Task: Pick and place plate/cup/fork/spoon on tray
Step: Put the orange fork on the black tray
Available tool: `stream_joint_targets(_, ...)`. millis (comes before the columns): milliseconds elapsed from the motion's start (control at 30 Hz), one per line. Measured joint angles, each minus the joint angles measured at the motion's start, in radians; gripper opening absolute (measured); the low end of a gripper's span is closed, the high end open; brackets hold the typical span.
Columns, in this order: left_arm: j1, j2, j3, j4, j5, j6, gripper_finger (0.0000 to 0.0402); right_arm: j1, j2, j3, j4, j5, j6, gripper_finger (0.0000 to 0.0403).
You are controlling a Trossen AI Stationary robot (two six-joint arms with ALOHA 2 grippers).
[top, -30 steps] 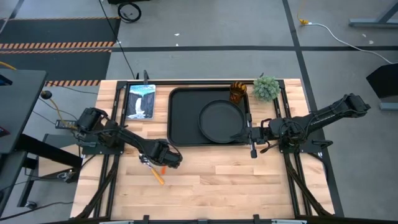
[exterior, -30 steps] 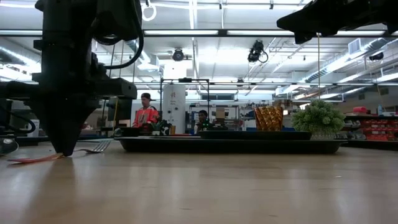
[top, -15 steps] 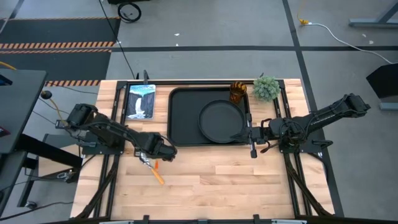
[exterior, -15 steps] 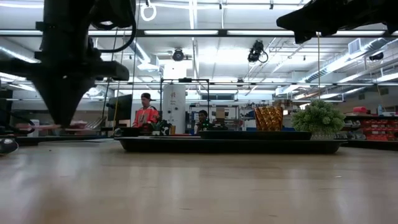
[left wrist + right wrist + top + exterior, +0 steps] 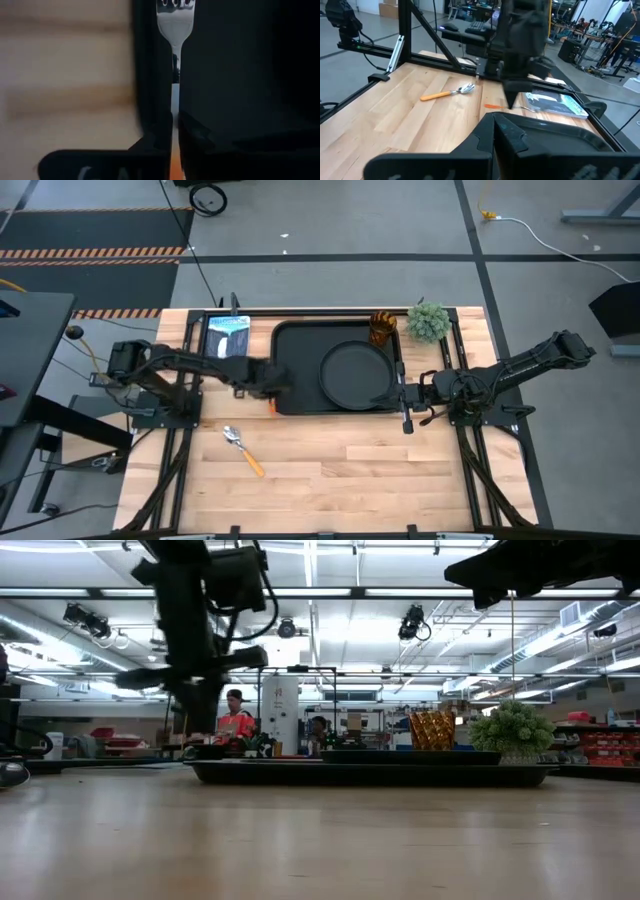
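Step in hand: fork transfer. Left gripper (image 5: 268, 377) sits at the tray's (image 5: 292, 402) left rim, fingers pinched on the fork (image 5: 173, 30) by its orange handle, silver tines pointing forward over the dark tray edge (left wrist view shows tines clearly).

Next move, as judged: carry a little further inward over bare tray floor left of the plate (image 5: 356, 373), lower, then release; it must clear the raised rim.

Spoon (image 5: 242, 450) lies on the wooden table, well apart from the tray, not yet placed; oval metal bowl, orange handle.

Plate is round, matte black, low-rimmed, lying inside the tray. Cup (image 5: 383, 328), amber textured glass, at the tray's far right corner.

Right gripper (image 5: 404, 413) waits beside the tray's right edge; fingers pressed together
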Motion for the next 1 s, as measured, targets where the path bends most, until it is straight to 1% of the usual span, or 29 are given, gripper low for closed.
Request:
stream_joint_targets(100, 0.062, 0.008, 0.001, 0.079, -0.003, 0.061, 0.0022, 0.000, 0.000, 0.000, 0.000, 0.000, 0.000, 0.0009)
stream_joint_targets(233, 0.115, 0.032, 0.001, 0.184, 0.001, 0.116, 0.0021, 0.000, 0.000, 0.000, 0.000, 0.000, -0.001, 0.0009)
stream_joint_targets(500, 0.144, 0.127, 0.001, 0.432, 0.062, 0.170, 0.0021, 0.000, 0.000, 0.000, 0.007, 0.000, -0.004, 0.0009)
stream_joint_targets(633, 0.145, 0.174, 0.001, 0.485, 0.065, 0.176, 0.0021, 0.000, 0.001, 0.000, 0.008, 0.000, -0.004, 0.0009)
stream_joint_targets(800, 0.154, 0.221, 0.000, 0.492, 0.065, 0.176, 0.0021, -0.001, 0.000, 0.000, 0.011, 0.000, -0.004, 0.0009)
stream_joint_targets(1000, 0.155, 0.226, 0.001, 0.513, 0.051, 0.180, 0.0021, -0.001, 0.001, 0.000, 0.009, 0.000, -0.004, 0.0009)
